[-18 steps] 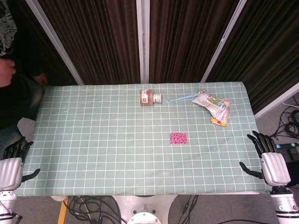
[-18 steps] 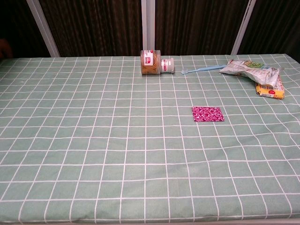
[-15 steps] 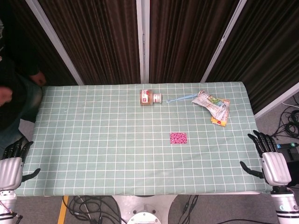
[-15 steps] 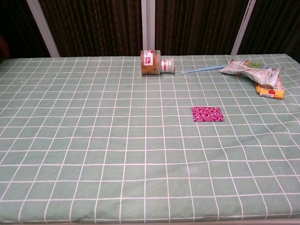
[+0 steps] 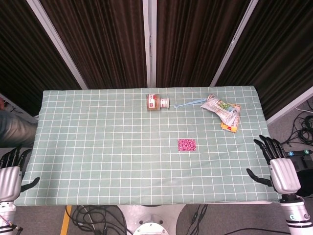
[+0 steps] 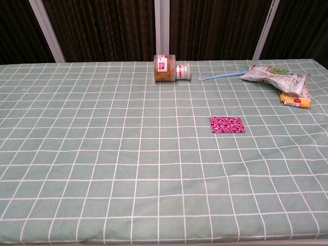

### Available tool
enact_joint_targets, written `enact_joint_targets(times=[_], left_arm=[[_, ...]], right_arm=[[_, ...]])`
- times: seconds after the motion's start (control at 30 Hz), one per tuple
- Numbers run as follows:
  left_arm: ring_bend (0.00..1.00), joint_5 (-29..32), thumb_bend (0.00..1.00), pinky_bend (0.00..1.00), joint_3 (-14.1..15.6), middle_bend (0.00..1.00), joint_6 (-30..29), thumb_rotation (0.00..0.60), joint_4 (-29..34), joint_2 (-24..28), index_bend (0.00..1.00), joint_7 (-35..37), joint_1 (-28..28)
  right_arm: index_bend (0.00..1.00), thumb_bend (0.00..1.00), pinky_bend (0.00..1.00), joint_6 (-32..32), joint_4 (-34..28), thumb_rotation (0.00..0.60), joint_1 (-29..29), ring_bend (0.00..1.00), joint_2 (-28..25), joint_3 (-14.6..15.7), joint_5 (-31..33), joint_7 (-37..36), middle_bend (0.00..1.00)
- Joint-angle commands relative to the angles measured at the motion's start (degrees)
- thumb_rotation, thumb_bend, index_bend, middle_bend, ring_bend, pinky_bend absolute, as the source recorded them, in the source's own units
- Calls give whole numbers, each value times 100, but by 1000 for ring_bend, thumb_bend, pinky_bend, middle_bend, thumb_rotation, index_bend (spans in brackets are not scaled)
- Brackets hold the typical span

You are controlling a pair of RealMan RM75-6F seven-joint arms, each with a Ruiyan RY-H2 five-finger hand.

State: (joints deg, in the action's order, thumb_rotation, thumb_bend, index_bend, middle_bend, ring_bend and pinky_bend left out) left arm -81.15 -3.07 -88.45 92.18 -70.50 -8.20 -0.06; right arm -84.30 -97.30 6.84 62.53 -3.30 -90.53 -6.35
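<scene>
Entry: our right hand (image 5: 279, 169), fingers spread and empty, hangs off the table's (image 5: 98, 161) front right corner. Nearest item: pink patterned packet (image 5: 186, 144), lying flat right of centre. We judge a low, level approach best. Left hand (image 5: 11, 172), front left corner, apparently spread too.

— What stood behind you while you worked?

— You faced dark brown pleated curtains (image 5: 195, 44) hung wall to wall, crossed by pale metal frame bars (image 5: 151, 44), two slanting outward and one upright in the middle.

— And beneath your view?

— You had a table (image 5: 98, 137) covered in a pale green cloth with a white grid, flat and evenly lit, with no hard shadows. Grey floor (image 5: 286, 125) showed at the right, where black cables (image 5: 304, 129) lay coiled. More cables (image 5: 98, 218) hung under the table's near edge.
</scene>
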Motion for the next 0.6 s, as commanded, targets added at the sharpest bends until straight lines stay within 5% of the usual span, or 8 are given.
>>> enact_joint_targets(times=[0.03, 0.3, 0.47, 0.6], left_arm=[[106, -5, 173, 126, 0, 146, 7, 600, 4, 4, 225, 10, -4], [106, 11, 173, 126, 18, 146, -5, 600, 10, 3, 225, 28, 31], [106, 23, 173, 126, 24, 146, 13, 600, -6, -2, 225, 50, 37], [106, 52, 173, 126, 25, 146, 5, 600, -36, -11, 225, 79, 62]], right_arm=[[104, 146, 0, 278, -78, 506, 145, 0, 74, -45, 159, 158, 40], [180, 277, 0, 1706, -238, 327, 977, 0, 392, -323, 976, 977, 13], [236, 451, 0, 2642, 191, 214, 1630, 0, 958, -523, 1686, 1518, 7], [250, 473, 0, 3161, 699, 125, 2067, 0, 1523, -642, 2228, 1823, 2]])
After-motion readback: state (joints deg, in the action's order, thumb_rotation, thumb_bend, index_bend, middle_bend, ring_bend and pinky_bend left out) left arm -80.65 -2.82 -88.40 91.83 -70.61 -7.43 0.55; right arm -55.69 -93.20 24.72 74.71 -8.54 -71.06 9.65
